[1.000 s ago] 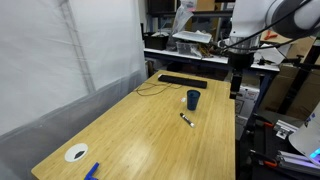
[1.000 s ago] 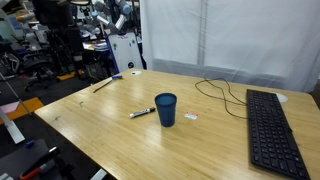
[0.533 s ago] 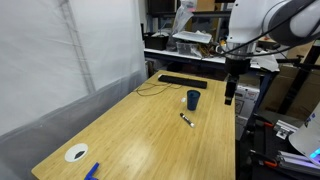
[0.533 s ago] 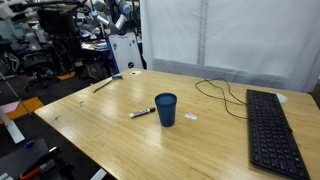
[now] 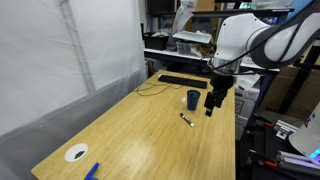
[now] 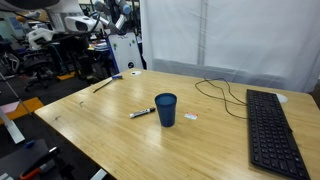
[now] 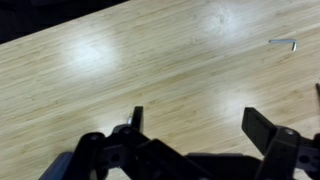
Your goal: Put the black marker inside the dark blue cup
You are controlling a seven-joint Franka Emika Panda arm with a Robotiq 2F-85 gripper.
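Observation:
The black marker [image 5: 186,120] lies flat on the wooden table, just in front of the dark blue cup [image 5: 193,99]; both show in the exterior views, marker [image 6: 141,113] to the left of the cup [image 6: 166,109]. The cup stands upright. My gripper [image 5: 212,104] hangs above the table edge, beside the cup and a little above the marker, apart from both. In the wrist view the gripper [image 7: 195,125] is open and empty over bare wood; the marker's tip and the cup's edge show at the lower left.
A black keyboard [image 6: 268,128] with a cable [image 6: 215,92] lies beyond the cup. A white cable grommet [image 5: 76,153] and a flat bright blue object [image 5: 92,171] sit at the table's near end. A small metal key [image 7: 283,43] lies on the wood. Cluttered benches surround the table.
The arm has swung in from the table's side and come down toward the cup and marker. The marker and cup have not moved.

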